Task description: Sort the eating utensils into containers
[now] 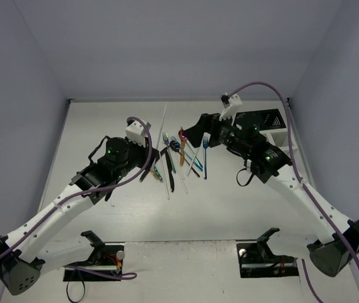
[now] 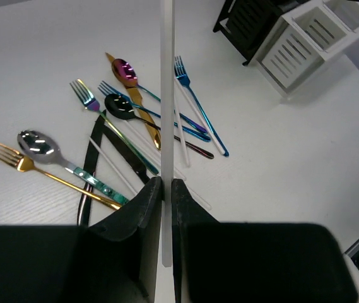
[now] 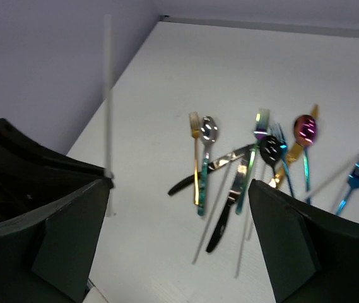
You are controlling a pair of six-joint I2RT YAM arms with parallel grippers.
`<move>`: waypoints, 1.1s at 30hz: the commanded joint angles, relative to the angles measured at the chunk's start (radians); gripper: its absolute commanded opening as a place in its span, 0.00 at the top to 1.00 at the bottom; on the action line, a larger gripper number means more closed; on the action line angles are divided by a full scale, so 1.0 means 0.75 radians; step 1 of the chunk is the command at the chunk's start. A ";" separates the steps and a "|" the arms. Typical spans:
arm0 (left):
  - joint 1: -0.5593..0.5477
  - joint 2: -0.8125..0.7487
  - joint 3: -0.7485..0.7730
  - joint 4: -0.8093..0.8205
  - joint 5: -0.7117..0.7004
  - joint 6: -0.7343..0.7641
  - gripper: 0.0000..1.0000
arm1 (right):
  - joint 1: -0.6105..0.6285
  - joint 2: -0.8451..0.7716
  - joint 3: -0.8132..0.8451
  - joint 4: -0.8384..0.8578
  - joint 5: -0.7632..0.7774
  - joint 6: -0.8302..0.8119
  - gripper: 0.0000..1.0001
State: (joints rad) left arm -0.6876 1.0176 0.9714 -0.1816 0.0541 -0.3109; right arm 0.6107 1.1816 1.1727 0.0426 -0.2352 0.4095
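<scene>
On the table (image 2: 280, 158), near its middle, the utensils (image 1: 180, 158) are lying in a loose heap, several of them crossing one another. At the left edge of the heap a gold fork (image 2: 15, 161) is lying beside a silver spoon (image 2: 38, 144), and their handles are touching. A black knife (image 2: 94, 148) is lying next to them. Further back a magenta spoon (image 2: 125, 71) and a blue fork (image 2: 180, 69) are lying near each other, with a black spoon (image 2: 119, 106) between the two groups. Some thin white sticks are also lying among the handles.

The left gripper (image 2: 168, 186) is hanging just beside the heap on the left, and its jaws are pressing together on one white stick (image 2: 167, 76). This stick is off the table and is rising from the fingers almost upright, as the right wrist view is showing.

The right gripper (image 3: 179, 189) is hovering at the far right side of the heap, pointing at it. Its fingers (image 3: 65, 240) are standing wide apart and nothing is sitting between them.

At the far right of the table the black caddy (image 2: 255, 19) and the white caddy (image 2: 299, 41) are standing upright side by side, touching, well apart from the heap. In the top view the right arm is hiding part of them. What is inside I cannot tell.
</scene>
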 commanded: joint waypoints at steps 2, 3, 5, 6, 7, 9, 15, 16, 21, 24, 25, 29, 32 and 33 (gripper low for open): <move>-0.042 0.028 0.087 0.150 0.118 0.128 1.00 | 0.177 0.089 0.083 0.304 0.137 0.014 0.19; -0.044 0.028 0.087 0.162 0.121 0.127 1.00 | 0.184 0.101 0.087 0.321 0.148 0.018 0.21; -0.053 0.028 0.086 0.184 0.129 0.125 1.00 | 0.198 0.131 0.096 0.343 0.169 0.022 0.25; -0.059 0.028 0.086 0.191 0.134 0.124 1.00 | 0.205 0.148 0.102 0.347 0.179 0.021 0.27; -0.064 0.026 0.087 0.194 0.133 0.121 1.00 | 0.209 0.161 0.104 0.351 0.183 0.022 0.28; -0.070 0.023 0.087 0.201 0.138 0.121 1.00 | 0.213 0.181 0.111 0.357 0.196 0.021 0.32; -0.086 0.022 0.069 0.220 0.142 0.122 1.00 | 0.220 0.238 0.129 0.371 0.212 0.012 0.57; -0.087 0.025 0.067 0.221 0.141 0.120 1.00 | 0.219 0.245 0.135 0.371 0.206 0.009 0.64; -0.088 0.039 0.063 0.220 0.097 0.115 1.00 | 0.219 0.242 0.133 0.371 0.219 0.005 0.99; -0.090 0.059 0.065 0.220 0.053 0.079 0.77 | 0.217 0.237 0.123 0.369 0.243 -0.013 1.00; -0.090 0.062 0.060 0.220 0.038 0.066 0.63 | 0.213 0.235 0.122 0.369 0.250 -0.022 1.00; -0.087 0.078 0.056 0.180 -0.112 0.010 0.29 | 0.179 0.223 0.109 0.369 0.312 -0.068 1.00; -0.084 0.088 0.076 0.086 -0.264 -0.035 0.21 | 0.115 0.202 0.104 0.369 0.407 -0.139 1.00; -0.075 0.096 0.097 0.037 -0.315 -0.052 0.19 | 0.075 0.193 0.104 0.369 0.449 -0.181 1.00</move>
State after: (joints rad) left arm -0.7498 1.0814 0.9730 -0.1116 -0.0151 -0.2914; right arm 0.7387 1.3751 1.2259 0.2356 -0.0301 0.3689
